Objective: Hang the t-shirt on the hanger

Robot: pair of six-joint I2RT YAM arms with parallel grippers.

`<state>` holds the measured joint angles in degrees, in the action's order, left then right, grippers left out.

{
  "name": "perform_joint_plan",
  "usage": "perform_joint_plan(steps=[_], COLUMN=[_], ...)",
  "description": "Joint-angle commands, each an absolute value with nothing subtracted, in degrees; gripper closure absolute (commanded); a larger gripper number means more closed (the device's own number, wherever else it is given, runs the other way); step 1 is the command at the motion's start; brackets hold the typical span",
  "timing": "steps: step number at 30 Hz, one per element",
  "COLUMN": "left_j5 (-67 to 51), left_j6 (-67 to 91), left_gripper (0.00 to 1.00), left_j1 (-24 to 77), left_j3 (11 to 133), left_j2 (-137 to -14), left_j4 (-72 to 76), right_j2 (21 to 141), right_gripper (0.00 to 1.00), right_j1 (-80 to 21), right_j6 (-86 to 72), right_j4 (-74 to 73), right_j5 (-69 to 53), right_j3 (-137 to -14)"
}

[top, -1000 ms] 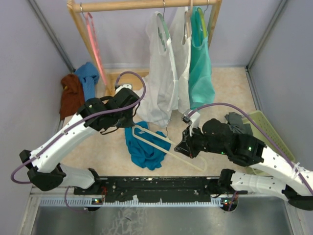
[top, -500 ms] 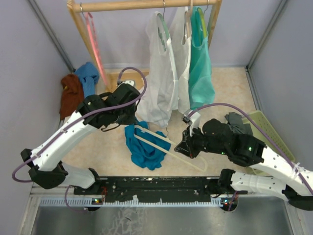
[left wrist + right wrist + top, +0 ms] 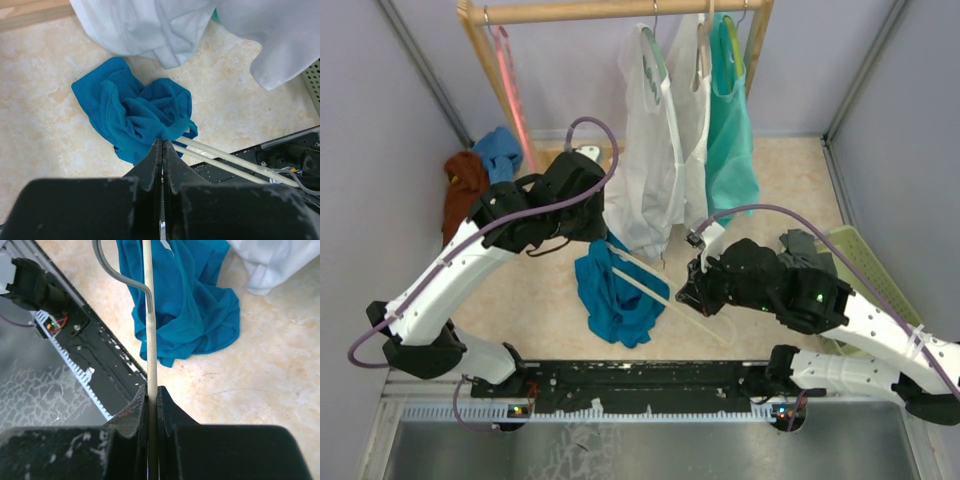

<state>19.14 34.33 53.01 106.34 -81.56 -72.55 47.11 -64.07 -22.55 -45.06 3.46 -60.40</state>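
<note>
On the far left, a crumpled brown cloth [image 3: 467, 195] and a small light blue cloth [image 3: 500, 150] are lying by the wall. The left pincer [image 3: 162, 143] is squeezing shut on the top edge of the deep teal-blue t-shirt [image 3: 130, 110]. The t-shirt is sitting bunched up on the pale tabletop [image 3: 790, 180] in the middle, just below the hanging white clothes [image 3: 655, 150]. One end of the thin cream hanger [image 3: 149, 340] is poking into the t-shirt, and the hanger is slanting across to the right. The right pincer [image 3: 151, 390] is pinching shut on the hanger's long straight bar, near its silver wire hook [image 3: 96, 250]. A mint-green tank top [image 3: 730, 130] is hanging behind it.
</note>
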Motion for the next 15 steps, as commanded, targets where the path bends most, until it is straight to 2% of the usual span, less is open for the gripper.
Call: perform_joint_plan(steps=[1, 15], left_j5=[17.0, 7.6], left_j6=[32.4, 28.5], left_gripper=[1.00, 1.00], left_j1=[53.2, 53.3], left_j3=[110.7, 127.1], left_j2=[-81.7, -85.9], left_j4=[-71.9, -68.4], right_j2=[48.0, 53.0], right_gripper=[1.00, 1.00], right_j1=[-64.5, -64.5], right_j6=[-20.3, -20.3], right_j4=[-48.3, -46.0], right_j5=[9.5, 8.1], right_j3=[-67.0, -72.0])
